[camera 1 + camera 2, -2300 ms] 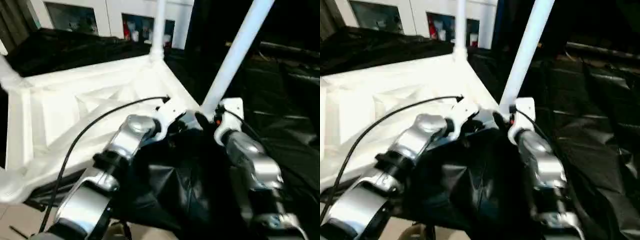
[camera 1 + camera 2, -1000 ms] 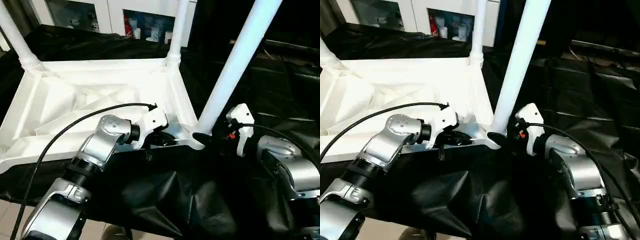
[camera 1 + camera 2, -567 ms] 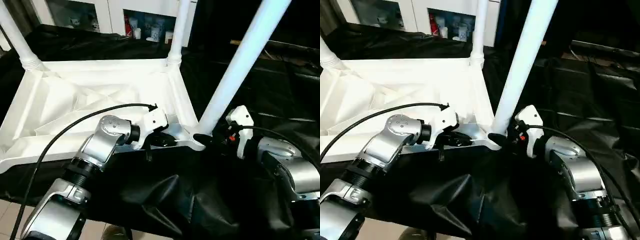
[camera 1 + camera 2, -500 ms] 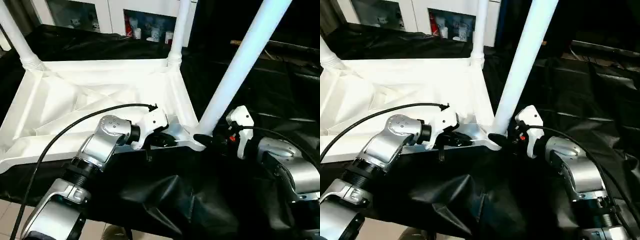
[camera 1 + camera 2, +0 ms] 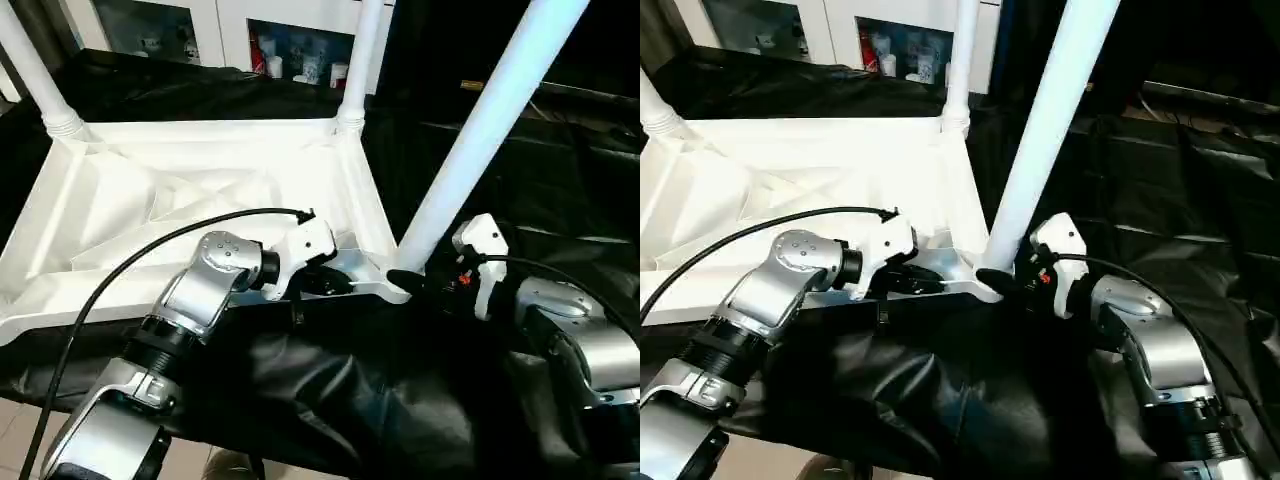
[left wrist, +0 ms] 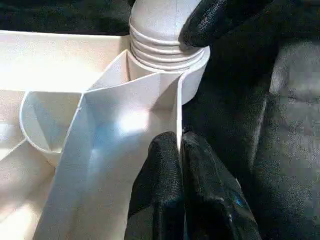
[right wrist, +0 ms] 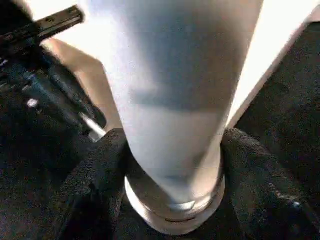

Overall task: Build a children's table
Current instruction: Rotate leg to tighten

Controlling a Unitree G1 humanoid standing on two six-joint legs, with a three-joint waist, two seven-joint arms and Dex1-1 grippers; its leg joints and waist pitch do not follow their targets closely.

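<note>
Left eye view: three smooth tubular legs (image 5: 478, 140) are standing in ribbed tabletop (image 5: 200, 200); left hand (image 6: 181, 165) pinching its rim, right hand (image 7: 175, 165) clasping one leg.

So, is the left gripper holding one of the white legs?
No, the left gripper is shut on the thin edge wall of the tabletop, beside the corner socket.

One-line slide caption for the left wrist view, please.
Left gripper pinches the tabletop rim beside the corner socket holding a leg.
</note>
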